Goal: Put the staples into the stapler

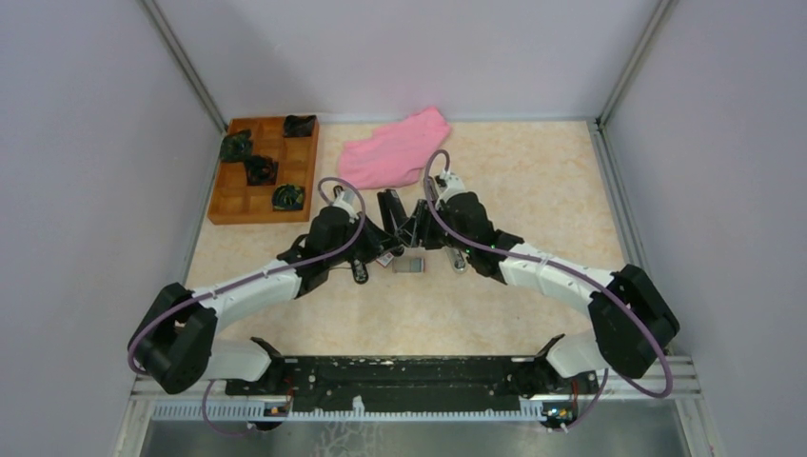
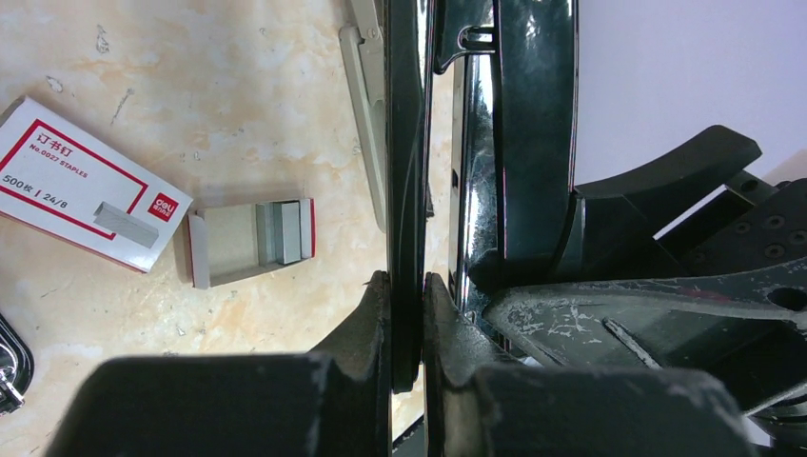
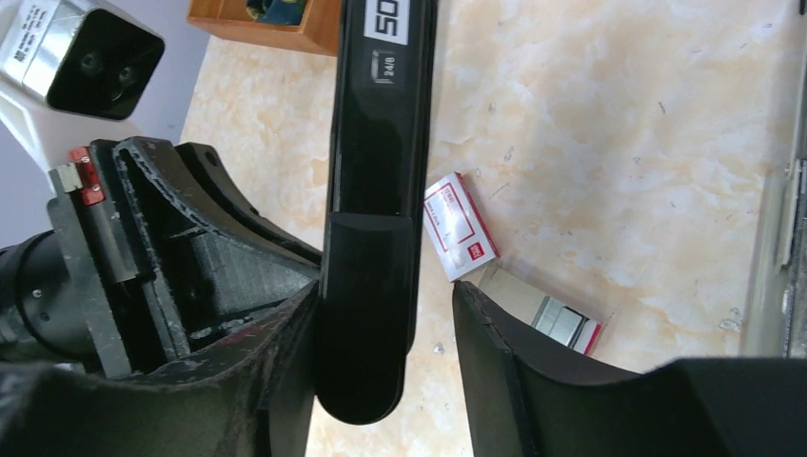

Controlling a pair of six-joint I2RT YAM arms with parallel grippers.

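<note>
The black stapler [image 1: 392,214] is held up between my two grippers at the table's middle. In the left wrist view my left gripper [image 2: 407,286] is shut on a thin black edge of the stapler [image 2: 407,143], beside its chrome rail. In the right wrist view my right gripper [image 3: 385,290] is open around the stapler's black top arm [image 3: 376,171]. The left finger touches it and the right finger stands apart. The staples [image 2: 285,231] lie in an open cardboard tray on the table, also seen in the right wrist view [image 3: 563,324] and from above [image 1: 409,265].
The white-and-red staple box sleeve [image 2: 86,195] lies left of the tray. A wooden compartment tray [image 1: 238,205] with black items sits at the back left. A pink cloth [image 1: 395,148] lies behind the stapler. A pale grey strip [image 2: 366,124] lies by the stapler.
</note>
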